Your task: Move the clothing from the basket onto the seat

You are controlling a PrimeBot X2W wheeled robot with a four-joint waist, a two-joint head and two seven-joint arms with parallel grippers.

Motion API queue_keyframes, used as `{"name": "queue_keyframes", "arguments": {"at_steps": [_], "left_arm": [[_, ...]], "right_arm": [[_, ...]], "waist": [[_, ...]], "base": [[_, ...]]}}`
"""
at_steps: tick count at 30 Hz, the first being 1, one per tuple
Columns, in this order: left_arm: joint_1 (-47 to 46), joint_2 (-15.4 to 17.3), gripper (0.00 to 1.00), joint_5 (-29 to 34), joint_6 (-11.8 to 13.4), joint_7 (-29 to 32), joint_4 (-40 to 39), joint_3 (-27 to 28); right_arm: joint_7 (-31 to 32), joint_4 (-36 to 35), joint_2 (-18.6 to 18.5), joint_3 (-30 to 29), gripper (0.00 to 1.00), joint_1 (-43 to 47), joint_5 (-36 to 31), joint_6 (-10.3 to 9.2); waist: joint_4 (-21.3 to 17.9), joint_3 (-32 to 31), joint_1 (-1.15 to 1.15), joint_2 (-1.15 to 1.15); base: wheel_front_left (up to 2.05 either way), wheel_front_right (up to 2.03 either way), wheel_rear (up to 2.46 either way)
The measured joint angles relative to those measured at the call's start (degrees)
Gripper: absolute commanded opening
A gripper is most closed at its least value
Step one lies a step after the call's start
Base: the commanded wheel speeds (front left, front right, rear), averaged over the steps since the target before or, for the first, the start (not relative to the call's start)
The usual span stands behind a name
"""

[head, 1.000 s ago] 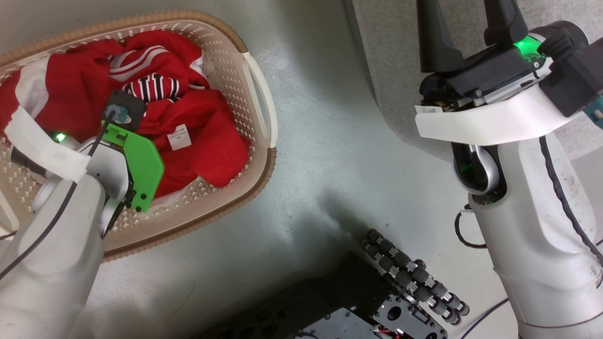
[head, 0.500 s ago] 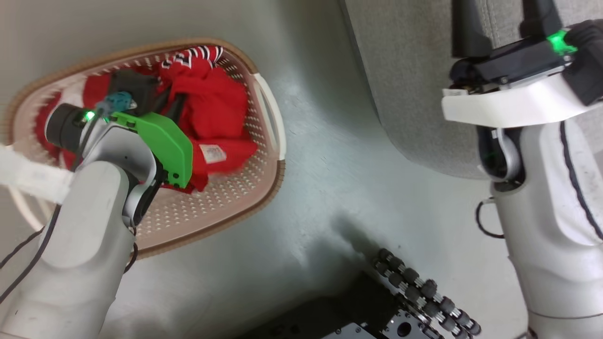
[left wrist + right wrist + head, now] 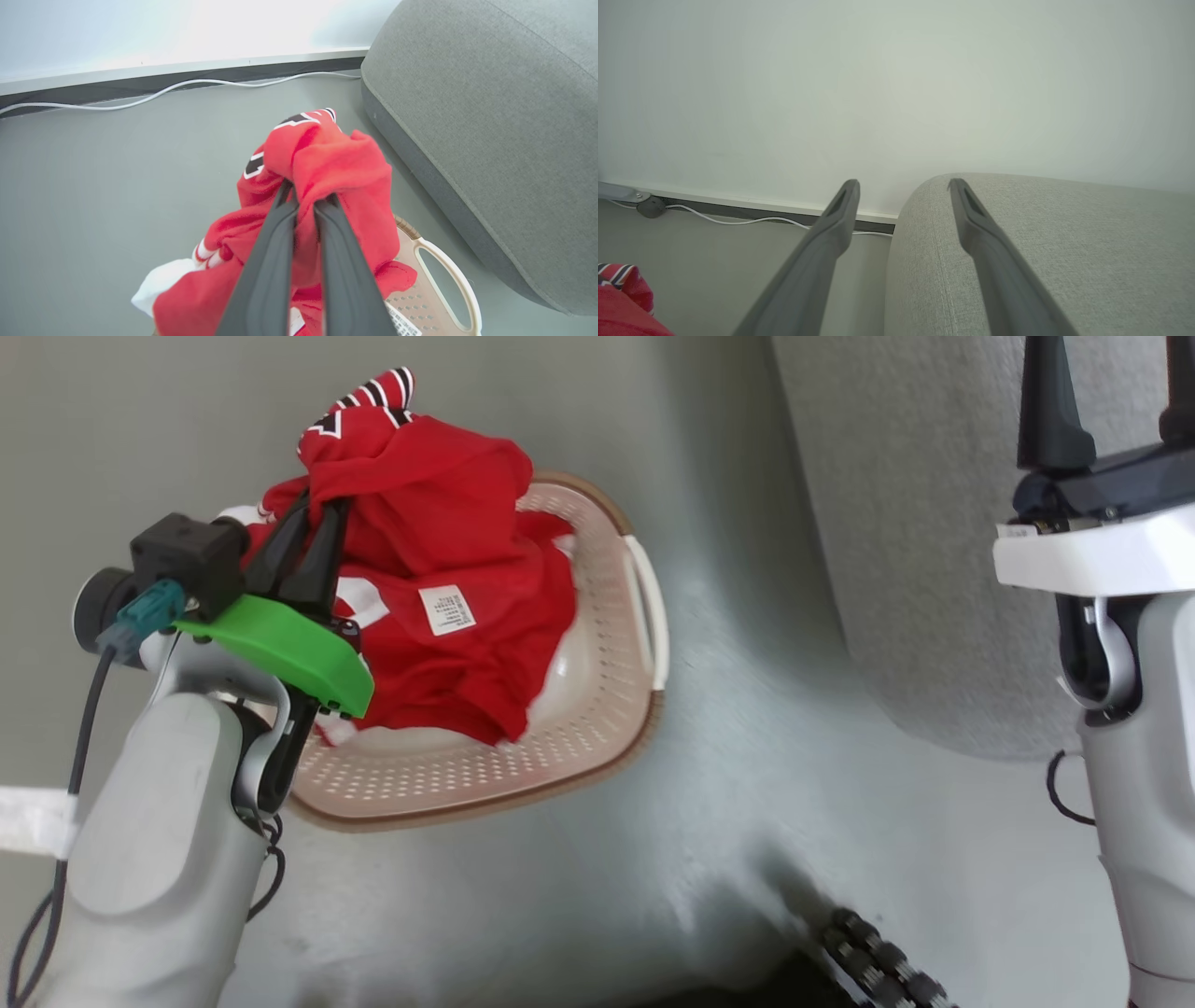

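Red fabric clothing (image 3: 448,513), clamped in the left gripper (image 3: 313,518), is best lifted clear of the cream perforated basket (image 3: 579,733); the right gripper's (image 3: 903,184) fingers are parted.

- clothing (image 3: 448,513): bright red; black-and-white striped trim; white label
- basket (image 3: 607,691): cream, dotted with perforations; brown rim
- seat (image 3: 915,523): light grey
- floor (image 3: 597,896): grey

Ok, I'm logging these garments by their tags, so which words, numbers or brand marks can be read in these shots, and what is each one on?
No text is clear enough to quote.
White label on the clothing: lines of print, too small to read.
Black white-edged mark on the clothing: folded over, cannot tell what it is.
Small white sticker on the right arm: too small to read.
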Motion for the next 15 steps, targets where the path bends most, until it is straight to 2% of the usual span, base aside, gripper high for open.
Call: {"name": "queue_keyframes", "arguments": {"at_steps": [11, 15], "left_arm": [[4.5, -3.0, 0.00, -3.5, 0.0, -5.6, -0.9, 0.9], [4.8, -3.8, 0.00, -3.9, 0.0, -5.9, -1.0, -0.5]], "right_arm": [[0.0, 0.3, -3.3, -2.8, 1.00, 5.6, -1.3, 0.97], [0.0, 0.6, -4.2, -3.4, 1.00, 9.0, -1.5, 1.51]], "waist": [[8.3, -8.3, 0.00, 0.00], [11.4, -11.4, 0.00, 0.00]], "base": [[0.00, 0.00, 0.00], [0.00, 0.00, 0.00]]}}
